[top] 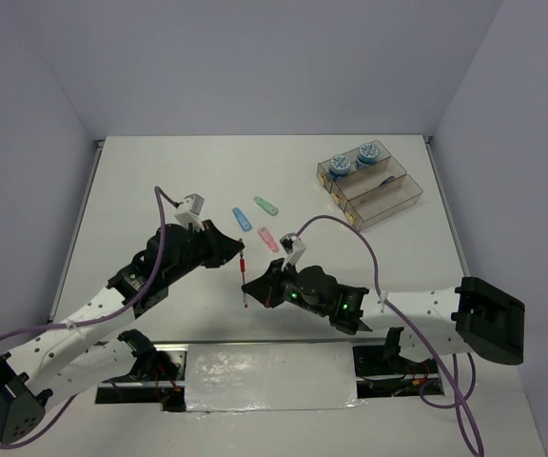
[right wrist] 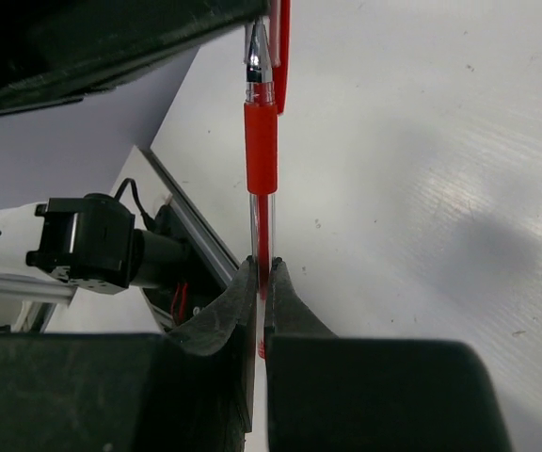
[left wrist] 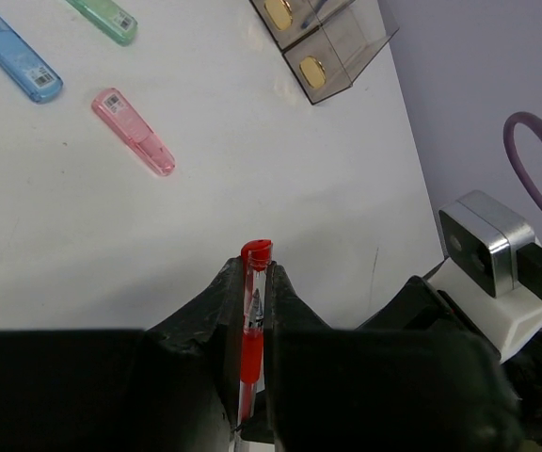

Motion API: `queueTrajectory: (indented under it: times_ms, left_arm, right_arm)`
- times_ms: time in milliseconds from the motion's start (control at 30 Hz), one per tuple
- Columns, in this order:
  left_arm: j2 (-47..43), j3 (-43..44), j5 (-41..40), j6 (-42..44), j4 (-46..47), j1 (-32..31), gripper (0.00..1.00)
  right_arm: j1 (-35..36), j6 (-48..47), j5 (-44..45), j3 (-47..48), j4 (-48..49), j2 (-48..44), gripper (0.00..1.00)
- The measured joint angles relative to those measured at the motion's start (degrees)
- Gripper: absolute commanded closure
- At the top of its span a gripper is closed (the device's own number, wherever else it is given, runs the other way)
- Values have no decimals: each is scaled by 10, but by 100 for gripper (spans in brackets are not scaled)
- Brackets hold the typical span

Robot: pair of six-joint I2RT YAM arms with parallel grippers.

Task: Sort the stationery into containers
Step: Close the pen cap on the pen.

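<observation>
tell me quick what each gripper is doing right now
left gripper: closed on the red pen
right gripper: closed on the same red pen

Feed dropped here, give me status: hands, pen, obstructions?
Left hand shut on red pen, cap end. Right hand shut on barrel. Pink piece, blue piece, green piece lie beyond, not touching pen.

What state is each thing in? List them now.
Red pen: held by both grippers.
Left gripper: shut on red pen.
Right gripper: shut on red pen.
Tape rolls: in the far bin.
Blue piece, green piece, pink piece: lying loose on table.
</observation>
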Motion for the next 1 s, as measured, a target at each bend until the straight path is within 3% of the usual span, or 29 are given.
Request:
queueTrajectory:
  times_ms: [467, 767, 1000]
  left_arm:
    - [4, -16, 9, 2, 56, -3, 100]
    - [10, -17, -28, 1, 97, -25, 100]
    - [24, -12, -70, 3, 113, -45, 100]
  right_arm:
    - [-52, -67, -43, 5, -4, -20, 100]
    - [-87, -95, -93, 4, 26, -20, 100]
    - [-151, -118, -189, 4, 29, -20, 100]
